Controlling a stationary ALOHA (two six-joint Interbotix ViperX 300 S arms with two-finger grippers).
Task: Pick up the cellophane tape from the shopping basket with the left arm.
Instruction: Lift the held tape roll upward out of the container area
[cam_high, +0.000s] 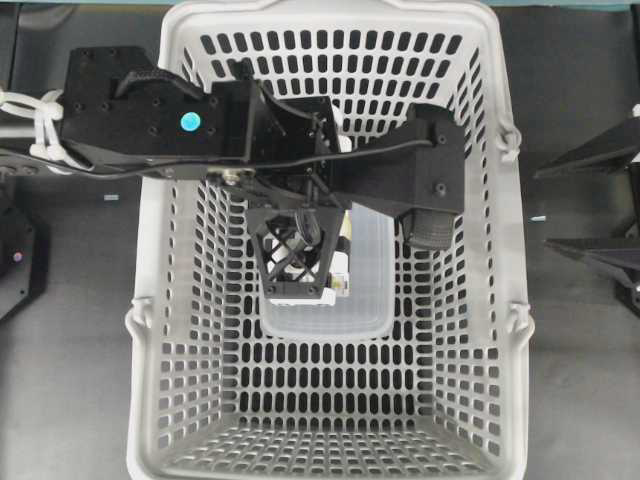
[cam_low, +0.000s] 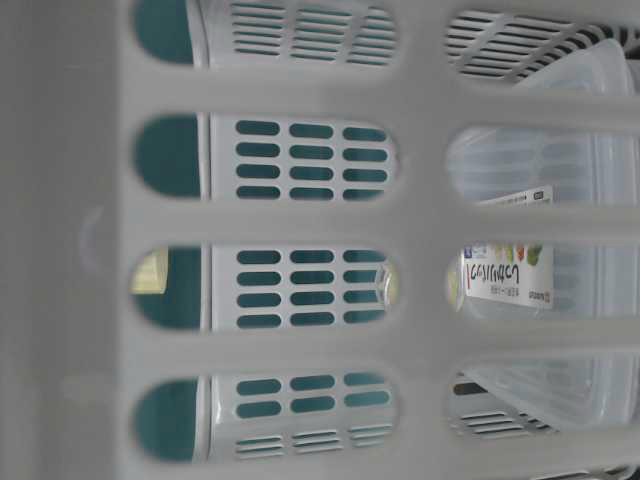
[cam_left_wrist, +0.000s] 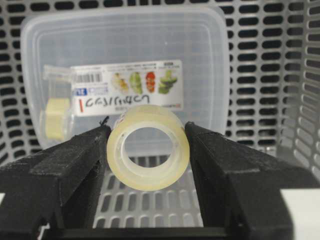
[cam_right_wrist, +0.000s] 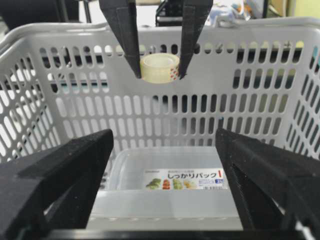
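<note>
cellophane tape, a pale yellow see-through roll, sits pinched between the two black fingers of the left gripper, one finger pressed on each side of the roll, its open centre facing the left wrist camera. in the right wrist view the tape hangs clear of the floor, high up near the rim of the shopping basket, clamped at the tips of the left gripper that comes down from above. from overhead the left gripper reaches in from the left over the basket, a blue dot on its black plates and white cable ties at the left edge; the tape shows only as a pale sliver beside the fingers.

below the tape a frosted plastic box lies on the slotted floor, a printed label on it. beside the label a second small yellowish roll in a clear holder shows; whether it is inside the box or on it is unclear.

the right gripper is open, its fingers spread wide and holding nothing, pointing into the basket towards the box
</note>
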